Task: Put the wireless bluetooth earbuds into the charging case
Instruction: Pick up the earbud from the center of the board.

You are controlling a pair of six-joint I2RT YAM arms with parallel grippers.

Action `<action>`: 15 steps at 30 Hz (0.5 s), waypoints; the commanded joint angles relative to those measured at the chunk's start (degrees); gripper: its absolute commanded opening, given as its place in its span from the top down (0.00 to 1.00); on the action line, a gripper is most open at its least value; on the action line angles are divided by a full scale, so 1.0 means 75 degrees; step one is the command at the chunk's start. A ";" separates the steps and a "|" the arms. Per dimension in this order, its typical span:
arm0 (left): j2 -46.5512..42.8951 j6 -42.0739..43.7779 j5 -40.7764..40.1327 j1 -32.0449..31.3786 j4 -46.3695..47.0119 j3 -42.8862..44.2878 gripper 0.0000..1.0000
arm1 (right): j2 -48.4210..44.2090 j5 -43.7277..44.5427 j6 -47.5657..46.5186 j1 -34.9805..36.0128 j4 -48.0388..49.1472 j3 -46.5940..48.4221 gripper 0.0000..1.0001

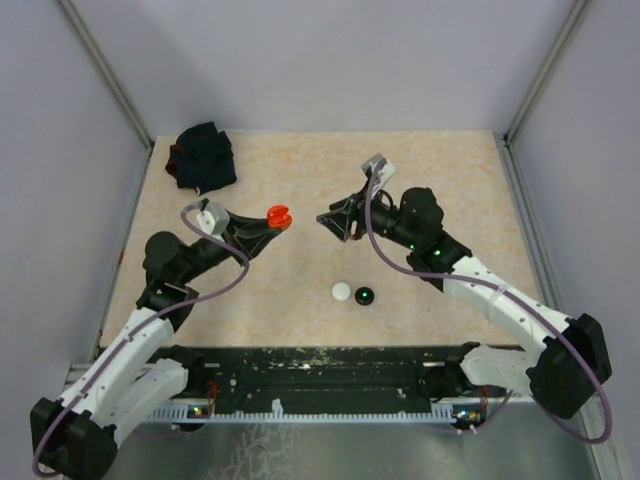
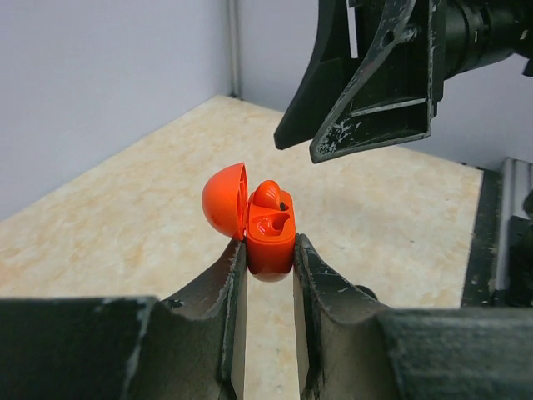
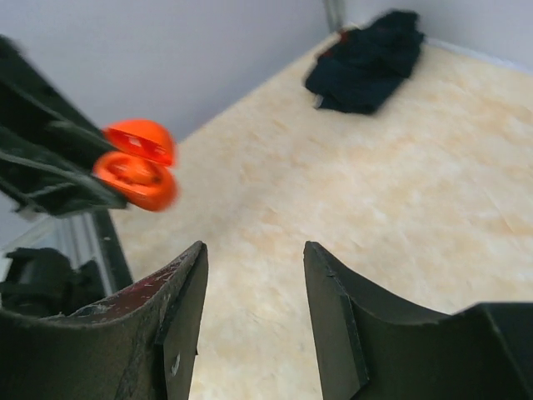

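From above, the left gripper [image 1: 271, 222] holds the orange charging case [image 1: 279, 216] clear of the bench [image 1: 450, 180], jaws clamped on it; the right gripper [image 1: 326, 218] faces it close by. At the left wrist, a red earbud [image 2: 268, 196] sits in the case, lid [image 2: 223, 200] swung back, mouth and long axis pointing away toward the right gripper. At the right wrist, the jaws stand apart, empty. One bud looks seated; the next move needs the second fetched and lined up with the free socket
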 commanded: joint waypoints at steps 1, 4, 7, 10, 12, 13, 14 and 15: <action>-0.0203 0.1157 -0.1259 0.0014 -0.1886 0.0638 1.00 | 0.0419 0.0744 -0.0259 -0.0648 -0.1820 0.0607 0.50; -0.0203 0.1498 -0.1670 0.0012 -0.2289 0.0811 1.00 | 0.0874 0.1054 -0.0340 -0.0897 -0.2241 0.0681 0.50; -0.0176 0.1705 -0.1890 0.0014 -0.2504 0.0894 1.00 | 0.1309 0.1507 -0.0534 -0.0998 -0.2466 0.0773 0.50; -0.0176 0.1740 -0.2121 0.0025 -0.2754 0.0936 1.00 | 0.1774 0.2121 -0.0823 -0.1026 -0.2633 0.0880 0.51; -0.0178 0.1752 -0.2232 0.0027 -0.2859 0.0966 1.00 | 0.2170 0.2441 -0.1001 -0.1026 -0.2738 0.0999 0.53; -0.0189 0.1749 -0.2278 0.0026 -0.2891 0.0969 1.00 | 0.2357 0.2585 -0.1087 -0.1024 -0.2756 0.1046 0.55; -0.0187 0.1742 -0.2328 0.0028 -0.2917 0.0975 1.00 | 0.2528 0.2680 -0.1150 -0.1020 -0.2768 0.1096 0.56; -0.0175 0.1741 -0.2387 0.0035 -0.2961 0.0980 1.00 | 0.2729 0.2755 -0.1223 -0.1019 -0.2783 0.1153 0.57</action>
